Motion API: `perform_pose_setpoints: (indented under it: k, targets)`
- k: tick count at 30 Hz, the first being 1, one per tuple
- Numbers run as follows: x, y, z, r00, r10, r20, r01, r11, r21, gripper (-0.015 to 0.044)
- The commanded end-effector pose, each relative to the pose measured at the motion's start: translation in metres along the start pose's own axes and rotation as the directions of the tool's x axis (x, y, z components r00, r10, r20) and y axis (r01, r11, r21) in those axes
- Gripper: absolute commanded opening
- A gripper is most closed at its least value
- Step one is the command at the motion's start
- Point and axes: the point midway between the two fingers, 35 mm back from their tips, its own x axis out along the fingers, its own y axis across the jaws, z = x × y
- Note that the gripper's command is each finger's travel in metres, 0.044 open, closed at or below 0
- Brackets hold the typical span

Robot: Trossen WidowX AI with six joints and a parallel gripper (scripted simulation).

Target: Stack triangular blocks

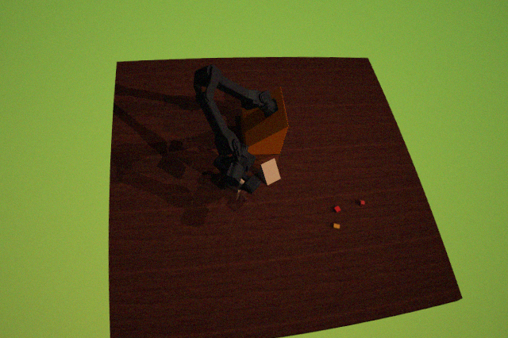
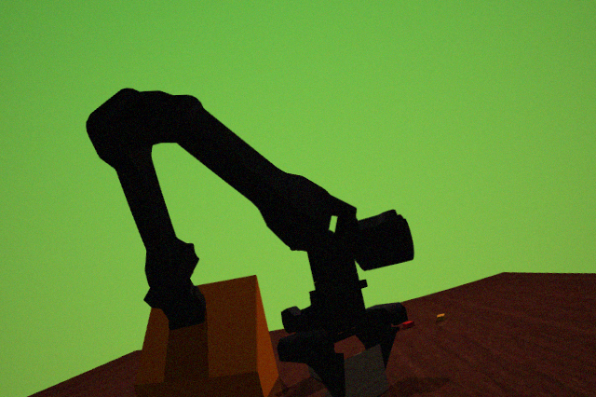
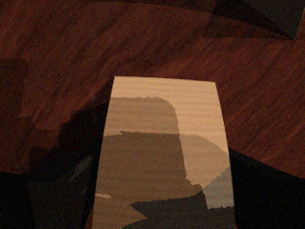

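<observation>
A tan triangular block (image 3: 162,129) lies on the dark wooden table (image 1: 286,277), sloped face up. It fills the middle of the wrist view. In the top view only a sliver of the block (image 1: 241,181) (image 2: 365,371) shows under my hand, and in the exterior view it looks grey. My gripper (image 1: 243,185) (image 2: 360,376) (image 3: 162,147) is down at table level and open. One finger stands on each side of this block, close to its sides. The other triangular block (image 1: 271,170) is pale pink and lies just to the right of my hand, apart from the first.
A large orange box (image 1: 267,137) (image 2: 236,330) stands behind the blocks, and the arm's base is at it. Two small red cubes (image 1: 336,209) (image 1: 361,201) and a small yellow cube (image 1: 336,225) (image 2: 440,317) lie far to the right.
</observation>
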Motion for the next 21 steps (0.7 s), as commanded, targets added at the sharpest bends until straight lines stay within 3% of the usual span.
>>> perform_pose_setpoints:
  k: [1, 5, 15, 21]
  targets:
    - [0.002, -0.001, 0.001, 1.000, -0.002, 0.005, 0.002, 1.000, -0.005, 0.0295]
    - [0.002, -0.001, 0.001, 1.000, -0.002, 0.005, 0.002, 1.000, -0.005, 0.0269]
    - [-0.022, -0.001, 0.000, 1.000, -0.001, 0.003, 0.001, 1.000, -0.003, 0.0006]
    - [-0.029, 0.000, 0.000, 1.000, -0.001, 0.002, 0.001, 1.000, -0.002, 0.0000]
